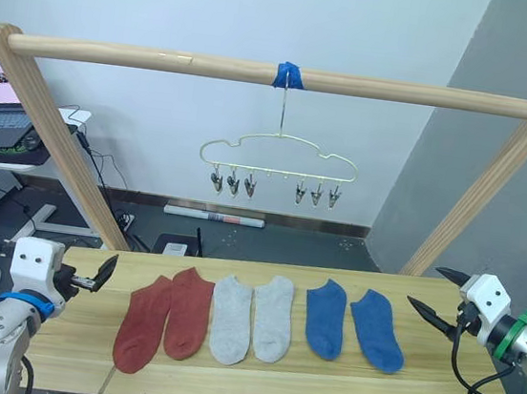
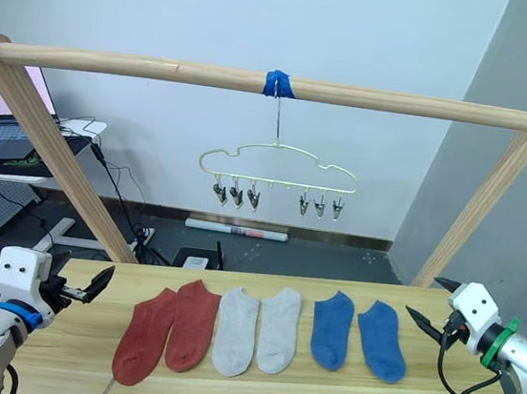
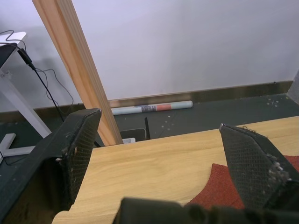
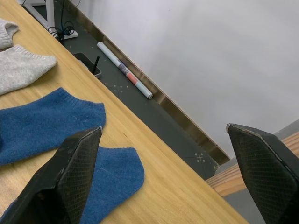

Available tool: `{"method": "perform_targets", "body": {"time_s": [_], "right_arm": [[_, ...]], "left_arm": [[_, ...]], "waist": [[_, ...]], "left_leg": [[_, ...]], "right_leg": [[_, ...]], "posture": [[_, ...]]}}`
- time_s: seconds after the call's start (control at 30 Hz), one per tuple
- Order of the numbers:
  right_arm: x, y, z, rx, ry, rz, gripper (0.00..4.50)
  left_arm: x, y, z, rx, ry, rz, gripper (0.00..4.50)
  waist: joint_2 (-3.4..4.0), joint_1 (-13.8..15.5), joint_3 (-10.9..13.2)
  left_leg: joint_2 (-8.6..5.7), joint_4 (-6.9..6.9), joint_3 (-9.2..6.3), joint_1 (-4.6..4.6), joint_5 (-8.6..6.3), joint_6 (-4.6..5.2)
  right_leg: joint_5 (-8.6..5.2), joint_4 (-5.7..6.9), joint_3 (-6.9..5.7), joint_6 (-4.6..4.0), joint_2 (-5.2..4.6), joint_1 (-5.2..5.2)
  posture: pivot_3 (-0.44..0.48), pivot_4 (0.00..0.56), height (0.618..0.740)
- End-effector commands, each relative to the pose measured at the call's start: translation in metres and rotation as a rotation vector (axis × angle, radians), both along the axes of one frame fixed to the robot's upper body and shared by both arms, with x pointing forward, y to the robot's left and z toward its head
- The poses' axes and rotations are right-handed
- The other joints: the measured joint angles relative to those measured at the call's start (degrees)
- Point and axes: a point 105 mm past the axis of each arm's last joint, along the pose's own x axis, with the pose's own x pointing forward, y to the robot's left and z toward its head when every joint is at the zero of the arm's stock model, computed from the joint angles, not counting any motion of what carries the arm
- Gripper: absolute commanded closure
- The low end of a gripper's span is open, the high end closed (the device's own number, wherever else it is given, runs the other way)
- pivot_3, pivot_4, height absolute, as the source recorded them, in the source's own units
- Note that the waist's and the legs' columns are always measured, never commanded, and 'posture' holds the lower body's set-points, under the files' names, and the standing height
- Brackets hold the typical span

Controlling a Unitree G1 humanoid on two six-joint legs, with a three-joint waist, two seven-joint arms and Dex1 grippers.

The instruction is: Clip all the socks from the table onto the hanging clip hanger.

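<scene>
Well, both grippers, left and right, gape empty; the socks lie untouched, the table cut off below.

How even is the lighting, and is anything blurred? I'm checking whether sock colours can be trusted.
Left eye view: soft, even light; the red socks, grey socks and blue socks read clearly on the table, with faint shadows and no glare. Left wrist view: the near fingers look slightly soft. Right wrist view: sock knit looks crisp.
</scene>
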Motion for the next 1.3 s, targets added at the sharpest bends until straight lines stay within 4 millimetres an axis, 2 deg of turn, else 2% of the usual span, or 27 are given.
{"method": "perform_targets", "body": {"time_s": [0.03, 0.3, 0.5, 0.67, 0.8, 0.9, 1.13, 1.17, 1.2, 1.3], "right_arm": [[0.005, -0.001, 0.018, -0.012, -0.067, 0.016, 0.01], [0.005, 0.001, 0.018, -0.011, -0.066, 0.022, 0.01], [0.004, 0.003, 0.018, -0.009, -0.068, 0.022, 0.01], [0.003, 0.005, 0.018, -0.004, -0.068, 0.024, 0.01], [0.002, 0.007, 0.019, -0.002, -0.071, 0.024, 0.01], [0.0, 0.014, 0.023, 0.004, -0.089, 0.035, 0.01], [-0.008, 0.039, 0.046, 0.05, -0.136, 0.097, 0.01], [-0.01, 0.047, 0.053, 0.071, -0.145, 0.118, 0.01], [-0.011, 0.053, 0.058, 0.086, -0.149, 0.132, 0.01], [-0.017, 0.078, 0.075, 0.137, -0.17, 0.186, 0.01]], "left_arm": [[0.004, 0.001, 0.016, 0.039, -0.045, -0.004, 0.0], [0.002, 0.002, 0.012, 0.075, 0.001, 0.023, 0.0], [0.005, -0.014, 0.032, 0.004, -0.108, -0.099, 0.0], [0.002, -0.022, 0.038, -0.026, -0.166, -0.148, 0.0], [0.005, -0.019, 0.043, -0.032, -0.185, -0.117, 0.0], [0.016, -0.021, 0.046, -0.014, -0.219, -0.055, 0.0], [0.033, -0.063, 0.055, -0.091, -0.266, -0.131, 0.0], [0.039, -0.072, 0.058, -0.114, -0.278, -0.141, 0.0], [0.043, -0.078, 0.061, -0.131, -0.285, -0.146, 0.0], [0.054, -0.091, 0.072, -0.131, -0.312, -0.137, 0.0]], "waist": [[0.0, 0.0, 0.0], [0.0, 0.0, 0.0], [0.0, 0.0, 0.0], [0.01, 0.0, 0.0], [0.0, -0.01, 0.01], [0.0, 0.02, 0.0], [-0.02, -0.28, -0.02], [-0.04, -0.34, 0.09], [0.03, -0.37, 0.3], [0.04, -0.63, 1.27]], "left_leg": [[0.0, 0.0, 0.0, 0.0, 0.0, 0.0], [0.0, 0.0, 0.0, 0.0, 0.0, 0.0], [0.0, 0.0, 0.0, 0.0, 0.0, 0.0], [0.0, 0.0, 0.01, 0.0, 0.0, 0.0], [0.0, 0.0, 0.01, -0.01, 0.0, 0.0], [0.0, 0.0, 0.0, -0.01, 0.0, 0.0], [-0.01, 0.0, 0.0, -0.04, 0.0, -0.01], [0.0, 0.01, 0.0, -0.04, 0.0, -0.01], [0.0, 0.01, 0.0, -0.04, 0.0, -0.01], [-0.01, 0.06, -0.01, 0.02, 0.0, 0.0]], "right_leg": [[0.0, 0.0, 0.0, 0.0, 0.0, 0.0], [0.0, 0.0, 0.0, 0.0, 0.0, 0.0], [0.0, 0.0, 0.0, 0.0, 0.0, -0.02], [0.0, 0.0, 0.01, 0.0, 0.0, -0.01], [0.0, 0.0, 0.01, 0.0, 0.0, -0.02], [0.0, 0.0, 0.02, 0.0, 0.0, -0.01], [0.01, -0.02, 0.02, 0.03, 0.01, -0.01], [0.01, -0.02, 0.03, 0.03, 0.03, -0.01], [0.0, -0.02, 0.03, 0.03, 0.03, -0.01], [0.03, 0.02, 0.08, 0.08, 0.05, 0.03]], "posture": [[-0.06, 0.0, 0.74], [-0.062, 0.0, 0.74], [-0.064, 0.0, 0.74], [-0.07, 0.0, 0.74], [-0.077, 0.0, 0.74], [-0.09, 0.0, 0.74], [-0.147, 0.0, 0.74], [-0.167, 0.025, 0.74], [-0.167, 0.025, 0.74], [-0.195, 0.092, 0.74]]}}
